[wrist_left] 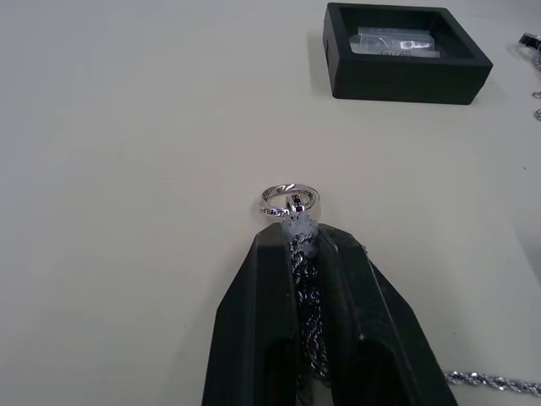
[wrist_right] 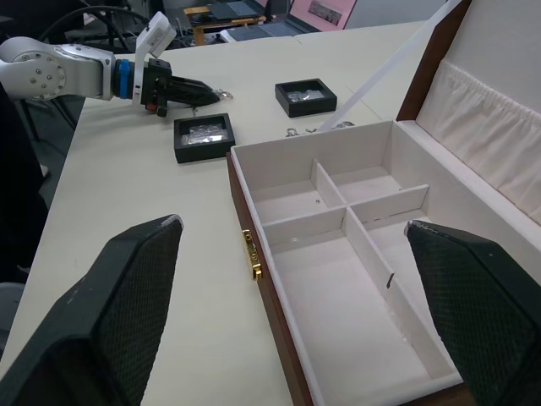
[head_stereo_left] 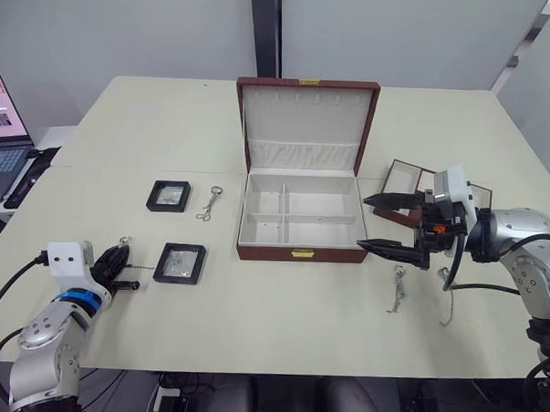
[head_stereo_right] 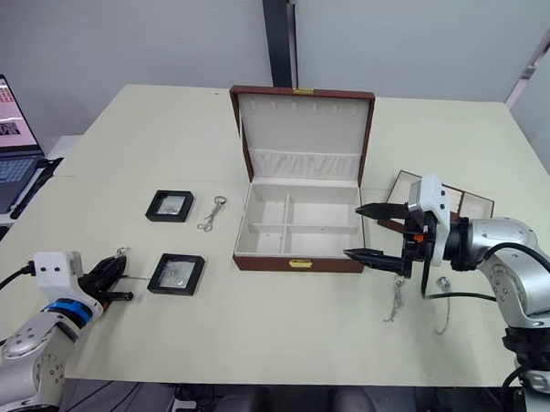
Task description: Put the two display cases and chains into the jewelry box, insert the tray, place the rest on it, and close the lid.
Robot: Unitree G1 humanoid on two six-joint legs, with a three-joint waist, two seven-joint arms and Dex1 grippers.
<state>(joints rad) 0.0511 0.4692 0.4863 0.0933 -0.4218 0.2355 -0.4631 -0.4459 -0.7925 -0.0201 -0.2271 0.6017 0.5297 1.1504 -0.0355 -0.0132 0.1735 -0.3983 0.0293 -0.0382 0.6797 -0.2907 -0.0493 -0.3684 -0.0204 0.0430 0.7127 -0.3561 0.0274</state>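
Pinching chain (wrist_left: pixel 292 222) between closed fingers, left tool (head_stereo_left: pixel 117 270) rests at tabletop (head_stereo_left: pixel 151 118) front-left, beside near display case (head_stereo_left: pixel 180 262). Right tool (head_stereo_left: pixel 388 225) spread wide beside open jewelry box (head_stereo_left: pixel 299 216).

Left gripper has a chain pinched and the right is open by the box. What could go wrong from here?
The left gripper grips the chain only near its ring end, and the rest trails on the table toward the near display case; lifting may drag or snag it, or it could slip out. The jewelry box compartments are narrow, so the chain might drape over a divider. The right gripper, open beside the box's wall, could nudge it.
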